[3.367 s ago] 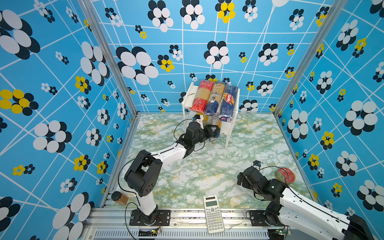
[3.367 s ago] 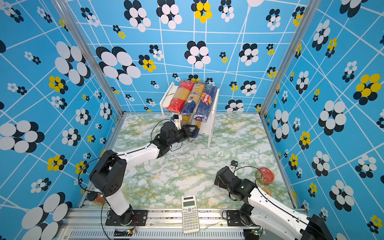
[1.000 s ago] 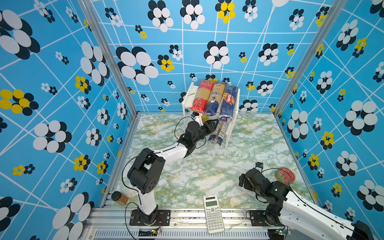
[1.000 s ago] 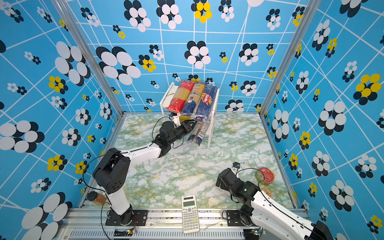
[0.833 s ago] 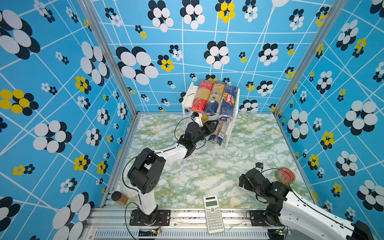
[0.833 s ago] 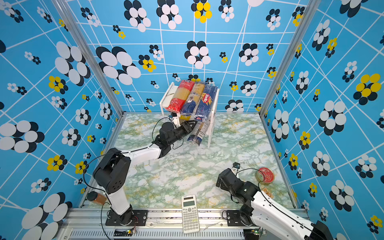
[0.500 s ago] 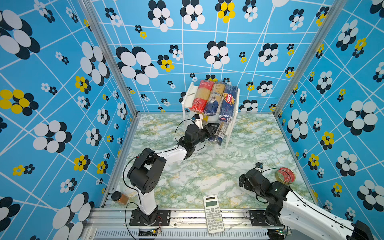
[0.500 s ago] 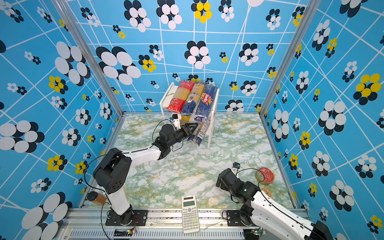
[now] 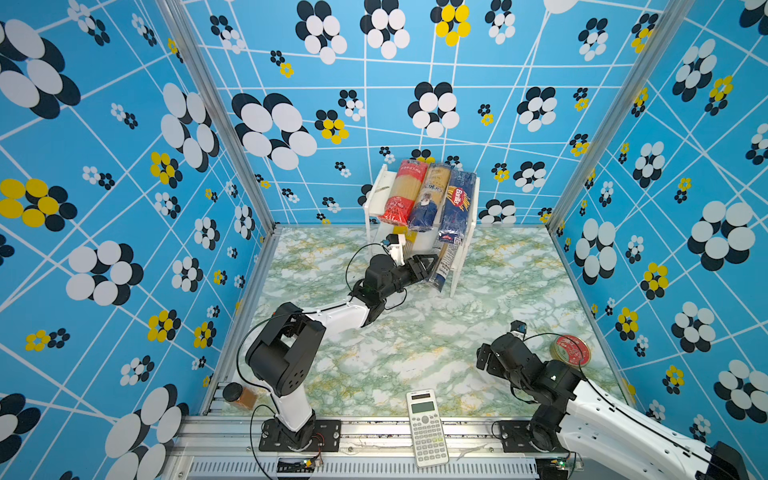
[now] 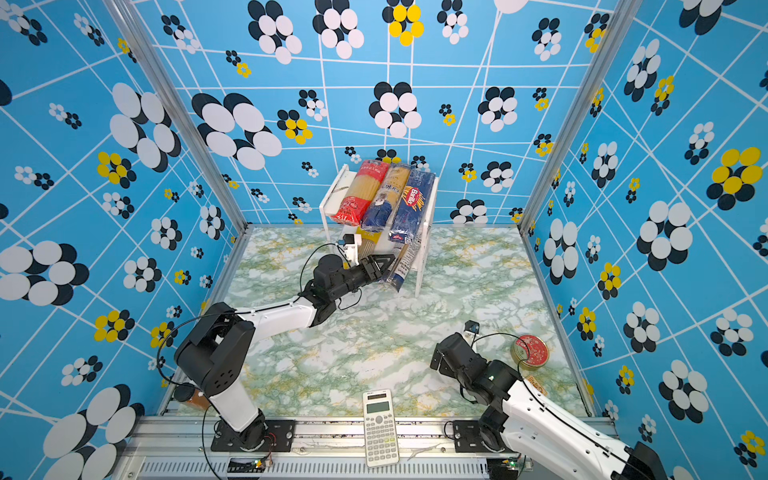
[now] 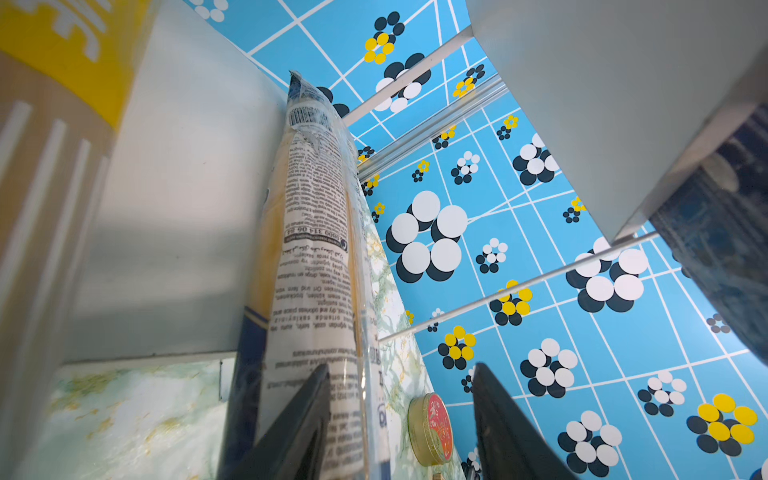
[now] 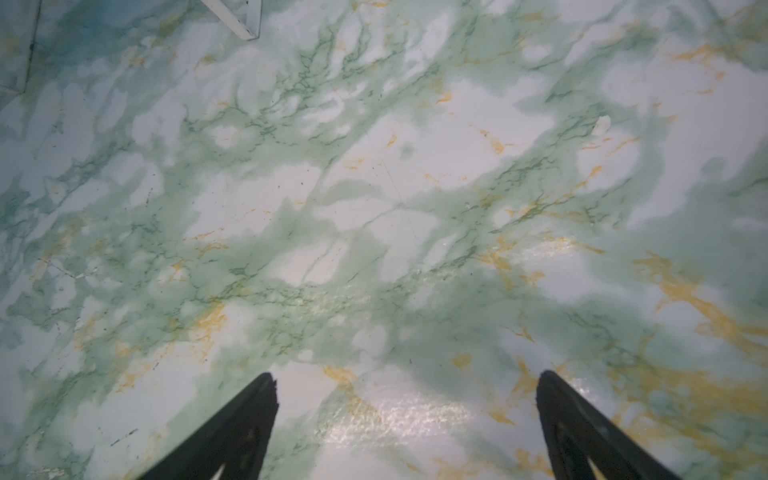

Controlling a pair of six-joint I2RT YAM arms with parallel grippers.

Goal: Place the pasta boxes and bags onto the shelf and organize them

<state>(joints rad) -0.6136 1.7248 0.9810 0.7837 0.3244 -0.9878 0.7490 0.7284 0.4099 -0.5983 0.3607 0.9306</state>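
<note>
The white shelf stands at the back middle in both top views. Its top board carries a red-ended bag, a navy-ended bag and a dark blue Barilla box. On the lower board lie a yellow bag and a clear navy-ended bag, whose front end sticks out. My left gripper is at that front end, open; one finger lies against the bag, the other stands apart. My right gripper hangs open and empty over the marble table at the front right.
A white calculator lies at the front edge. A round red-lidded tin sits by the right wall, behind my right arm. A small brown jar stands at the front left corner. Patterned walls enclose three sides.
My left gripper has moved only a little beside the clear navy-ended bag, and its jaws have spread apart off the bag. The right arm has hardly moved.
</note>
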